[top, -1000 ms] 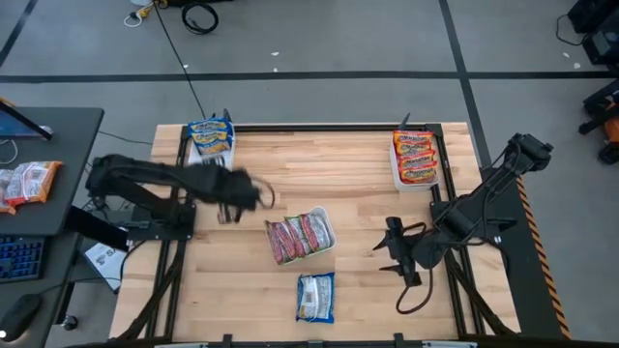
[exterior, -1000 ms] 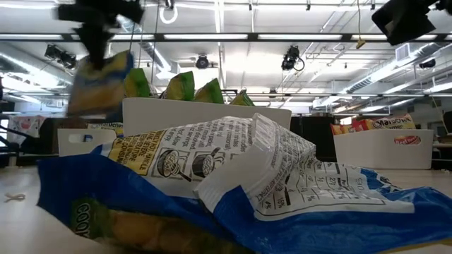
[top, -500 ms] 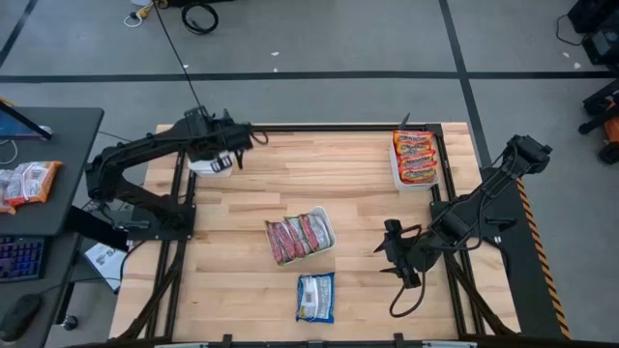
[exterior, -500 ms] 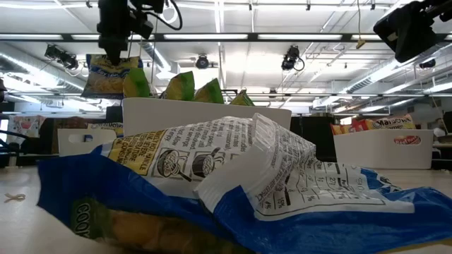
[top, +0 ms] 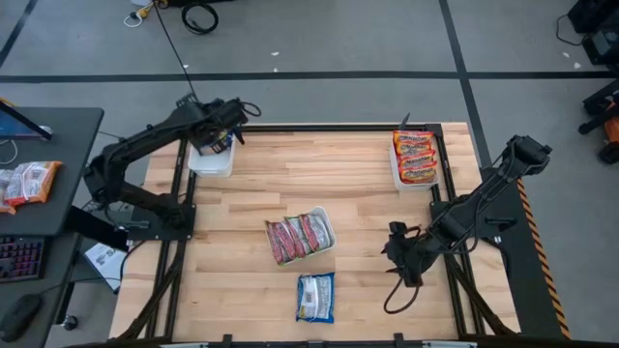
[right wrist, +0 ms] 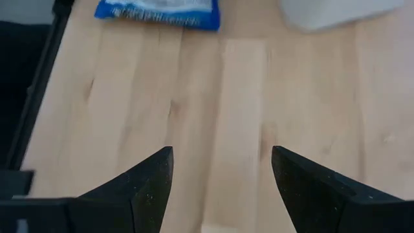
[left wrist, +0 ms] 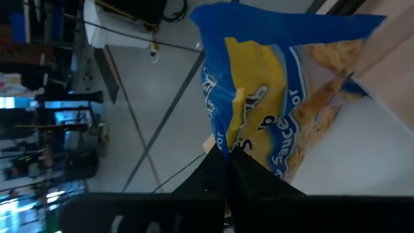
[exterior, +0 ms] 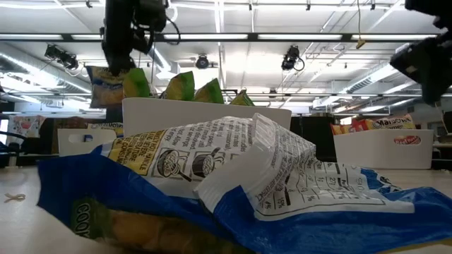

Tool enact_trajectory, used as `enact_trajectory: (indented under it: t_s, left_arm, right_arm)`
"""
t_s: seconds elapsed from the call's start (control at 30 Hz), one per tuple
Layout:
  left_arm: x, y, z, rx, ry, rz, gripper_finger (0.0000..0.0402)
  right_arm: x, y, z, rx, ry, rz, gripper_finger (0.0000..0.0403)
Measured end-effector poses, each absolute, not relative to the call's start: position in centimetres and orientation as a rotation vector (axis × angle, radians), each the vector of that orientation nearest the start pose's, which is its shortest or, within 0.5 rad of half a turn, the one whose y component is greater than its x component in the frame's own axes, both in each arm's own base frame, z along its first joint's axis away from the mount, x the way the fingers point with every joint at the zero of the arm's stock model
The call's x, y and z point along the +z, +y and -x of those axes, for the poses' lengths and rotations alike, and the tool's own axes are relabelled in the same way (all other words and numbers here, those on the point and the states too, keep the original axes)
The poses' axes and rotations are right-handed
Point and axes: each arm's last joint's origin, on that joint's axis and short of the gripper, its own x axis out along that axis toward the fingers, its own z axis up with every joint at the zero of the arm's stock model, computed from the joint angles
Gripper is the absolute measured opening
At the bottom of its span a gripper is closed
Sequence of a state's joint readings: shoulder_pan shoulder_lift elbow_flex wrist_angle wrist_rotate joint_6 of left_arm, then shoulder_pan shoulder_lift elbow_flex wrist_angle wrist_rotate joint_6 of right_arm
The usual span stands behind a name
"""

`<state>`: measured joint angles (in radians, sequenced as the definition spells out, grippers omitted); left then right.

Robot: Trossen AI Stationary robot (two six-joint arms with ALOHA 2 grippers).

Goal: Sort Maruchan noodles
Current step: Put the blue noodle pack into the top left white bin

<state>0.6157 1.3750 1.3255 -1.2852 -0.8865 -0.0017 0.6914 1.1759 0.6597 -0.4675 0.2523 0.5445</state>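
Nearest the front edge of the wooden table (top: 251,193), a blue-white noodle packet (top: 315,297) lay flat, its long axis running front to back; in the low view it filled the foreground, crumpled, printed side up. Just behind it, near the table's middle, a white tray (top: 327,232) held silvery-green and red packets (top: 295,237) standing on edge in a row. To the right of these, the right gripper (right wrist: 220,188) hung low over bare wood, its fingers spread wide and holding nothing; it had shifted slightly from where it was a second earlier. At the far right corner a tray of orange packets (top: 415,157) sat untouched. At the far left corner, the left gripper (left wrist: 228,169) was clamped on a blue-and-yellow packet (left wrist: 259,97), which hung roughly upright above the far-left white tray (top: 211,160). A second before, that arm had been over the table's left-centre; it had since swung to the corner.
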Motion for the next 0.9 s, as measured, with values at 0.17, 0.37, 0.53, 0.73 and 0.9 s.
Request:
enact_trajectory:
  t_s: [0.17,0.37,0.53,0.73,0.9]
  left_arm:
    - [29.4,15.6,-17.2,1.219,1.575,-0.222,0.0003]
    - [25.8,15.1,-17.0,1.164,1.629,-0.200,0.0003]
    - [24.4,15.3,-17.5,1.157,1.554,-0.193,0.0005]
    - [22.4,15.6,-16.7,1.116,1.636,-0.260,0.0006]
    - [20.8,15.1,-15.9,0.997,1.758,-0.322,0.0004]
  right_arm:
    - [19.2,13.1,-16.5,0.162,0.991,-0.084,0.0266]
    - [19.1,13.4,-16.2,0.189,0.995,-0.060,0.0266]
    - [19.1,13.4,-16.2,0.196,0.993,-0.043,0.0266]
    - [19.1,13.5,-16.2,0.177,0.999,-0.085,0.0266]
    - [19.0,13.8,-15.8,0.206,1.025,-0.124,0.0265]
